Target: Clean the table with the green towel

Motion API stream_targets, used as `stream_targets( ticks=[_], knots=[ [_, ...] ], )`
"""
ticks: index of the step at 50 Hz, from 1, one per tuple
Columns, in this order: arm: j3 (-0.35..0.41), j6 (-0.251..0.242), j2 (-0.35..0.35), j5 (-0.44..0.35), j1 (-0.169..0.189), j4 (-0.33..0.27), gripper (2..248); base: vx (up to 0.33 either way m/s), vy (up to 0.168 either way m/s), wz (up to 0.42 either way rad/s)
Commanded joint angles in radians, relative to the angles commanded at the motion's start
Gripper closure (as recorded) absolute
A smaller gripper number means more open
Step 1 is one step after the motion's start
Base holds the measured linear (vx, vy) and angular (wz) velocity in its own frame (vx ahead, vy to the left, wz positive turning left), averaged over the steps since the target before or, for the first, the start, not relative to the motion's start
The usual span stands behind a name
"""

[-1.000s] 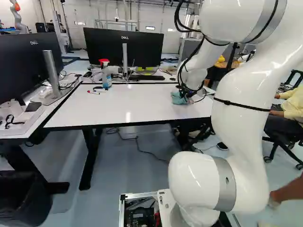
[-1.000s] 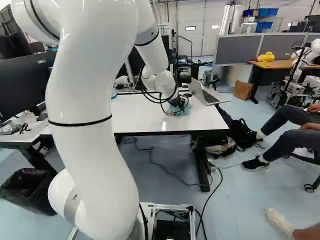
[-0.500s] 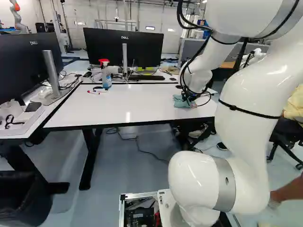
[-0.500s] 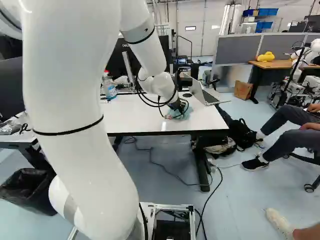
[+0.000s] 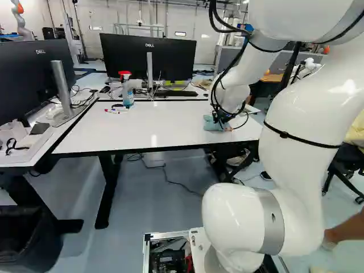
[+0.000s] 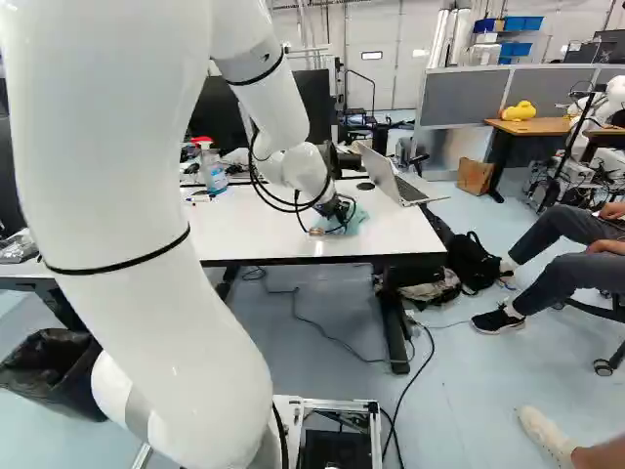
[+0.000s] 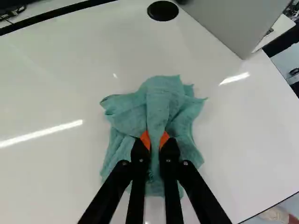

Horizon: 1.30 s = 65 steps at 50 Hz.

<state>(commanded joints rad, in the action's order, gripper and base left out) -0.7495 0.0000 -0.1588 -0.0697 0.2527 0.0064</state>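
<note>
My gripper [image 5: 222,118] is low over the right part of the white table [image 5: 153,125], with the green towel [image 5: 212,124] beneath it. In the wrist view, the gripper [image 7: 155,141] pinches a raised fold of the towel [image 7: 163,95] between its orange pads. The rest of the cloth spreads crumpled on the tabletop around the fingertips. In the right base view the towel [image 6: 354,222] lies near the table's right end; the gripper partly covers it.
A laptop [image 6: 395,181] stands beyond the towel, with a round black disc [image 7: 162,10] near it. Farther left are a spray bottle [image 5: 127,91], pens [image 5: 114,111] and a monitor [image 5: 149,57]. Another robot [image 6: 605,107] stands at the far right.
The gripper, with the towel in it, has shifted a little to the left over the table in both base views since half a second ago. The base has not moved.
</note>
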Motion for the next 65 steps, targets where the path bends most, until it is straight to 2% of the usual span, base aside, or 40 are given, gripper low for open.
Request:
stream_targets(
  ticks=[17, 36, 52, 65],
  knots=[
    [-0.014, 0.000, -0.013, 0.000, -0.061, 0.000, 210, 0.000, 0.000, 0.000],
    [-0.085, 0.000, -0.074, 0.000, -0.112, 0.000, 210, 0.000, 0.000, 0.000],
    [-0.168, 0.000, -0.143, 0.000, -0.117, 0.000, 210, 0.000, 0.000, 0.000],
    [-0.217, 0.000, -0.183, 0.000, -0.094, 0.000, 210, 0.000, 0.000, 0.000]
  ],
)
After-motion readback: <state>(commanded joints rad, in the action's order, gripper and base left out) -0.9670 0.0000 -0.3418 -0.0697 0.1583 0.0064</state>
